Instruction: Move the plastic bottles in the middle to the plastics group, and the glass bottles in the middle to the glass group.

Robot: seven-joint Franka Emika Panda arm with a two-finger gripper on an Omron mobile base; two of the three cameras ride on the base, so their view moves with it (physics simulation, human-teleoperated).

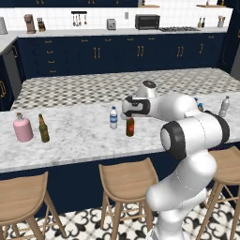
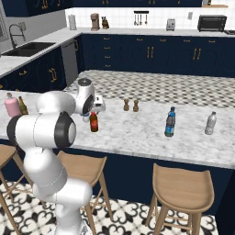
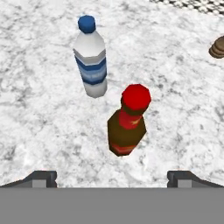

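Base views flanking the arm; hand view steeply over counter [image 3: 48,131].

A dark red-brown bottle [image 3: 126,131] has a red cap and label. A clear bottle [image 3: 91,61] has a blue cap and white-blue label. The tabletop [image 3: 39,118] is white-grey marble.

Around my marble island counter [image 1: 84,136]: three wooden stools [image 1: 127,180] tucked below, patterned tile floor [image 1: 89,222] underneath, navy cabinets [image 1: 117,54] behind, toaster oven [image 1: 147,21] beyond.

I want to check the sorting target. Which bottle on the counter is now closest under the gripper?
The dark red-brown glass bottle with the red cap. It stands between the open fingertips' line, nearer than the clear water bottle with the blue cap beside it.
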